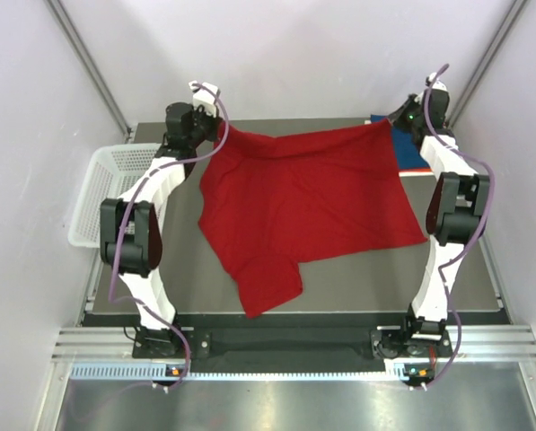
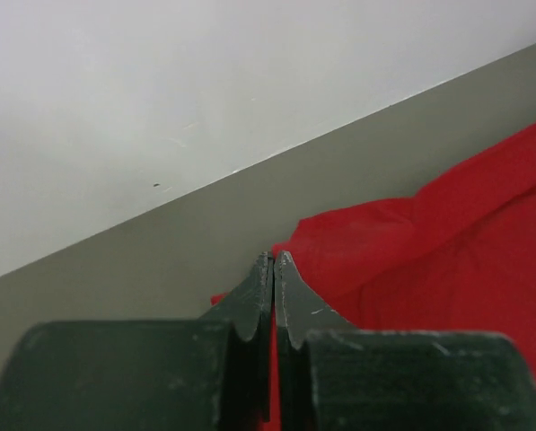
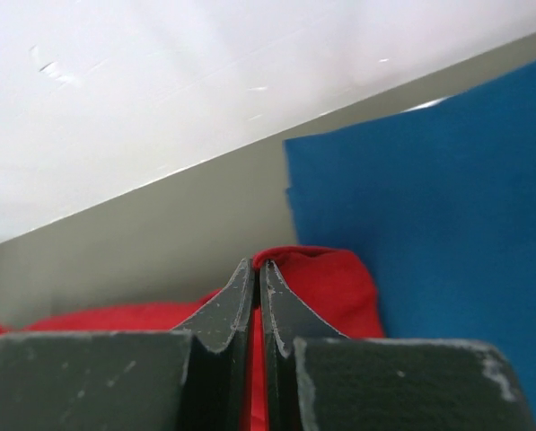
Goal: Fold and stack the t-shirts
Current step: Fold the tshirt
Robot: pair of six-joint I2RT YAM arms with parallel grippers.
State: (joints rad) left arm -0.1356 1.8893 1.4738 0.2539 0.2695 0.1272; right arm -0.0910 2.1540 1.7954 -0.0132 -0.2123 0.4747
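Observation:
A large bright red t-shirt (image 1: pixel 303 202) hangs spread over the table, stretched between both arms at the far side, with a sleeve drooping toward the near edge. My left gripper (image 1: pixel 221 128) is shut on its far left corner; red cloth (image 2: pixel 411 242) shows between and beside the jaws (image 2: pixel 274 260). My right gripper (image 1: pixel 391 124) is shut on the far right corner, with red cloth (image 3: pixel 335 287) pinched at the tips (image 3: pixel 255 266). A folded dark blue t-shirt (image 3: pixel 438 206) lies at the far right of the table (image 1: pixel 411 153), partly under the red one. Orange and white edges show beneath the blue one.
A white mesh plastic basket (image 1: pixel 101 193) stands on the table at its left edge beside the left arm. The grey table (image 1: pixel 357 278) shows in front of the shirt. White walls enclose the back and both sides.

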